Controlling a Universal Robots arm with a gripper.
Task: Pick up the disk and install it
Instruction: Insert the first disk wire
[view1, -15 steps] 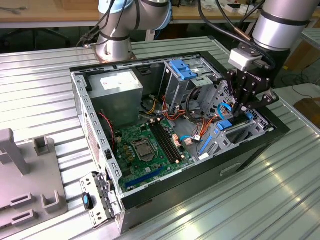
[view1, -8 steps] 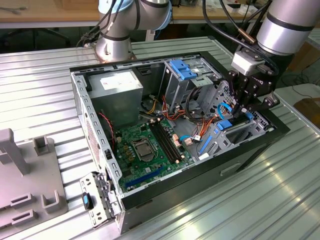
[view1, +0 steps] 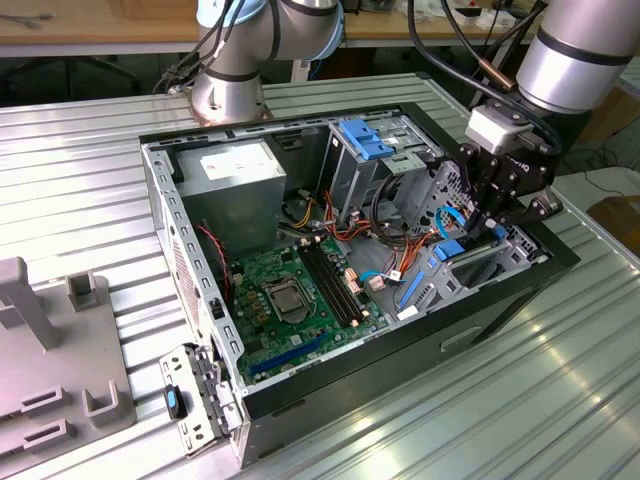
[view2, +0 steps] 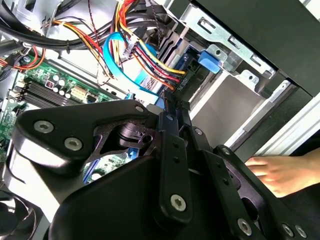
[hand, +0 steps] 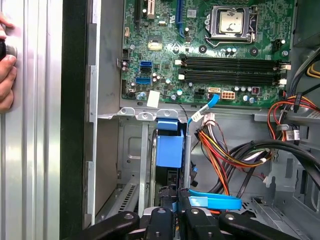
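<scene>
The disk (hand: 168, 147) stands on edge in the drive bay at the case's front corner, its bright blue carrier end facing the motherboard. In the exterior view the disk (view1: 450, 250) shows as a blue block low in that bay, on the exterior view's right. My gripper (hand: 174, 197) reaches down into the bay with its black fingers close together on the disk's dark rear edge. From outside, the gripper (view1: 487, 232) hangs just behind the blue block. In the second wrist view the gripper (view2: 172, 102) points into the bay among the cables.
The open computer case (view1: 160, 200) lies on a ribbed metal table. A power supply box (view1: 235, 170) and a pale blue latch piece (view1: 365, 140) sit at the back. Orange, yellow and blue cables (hand: 225, 150) crowd the bay's side. A hand (hand: 6, 65) rests on the table beside the case.
</scene>
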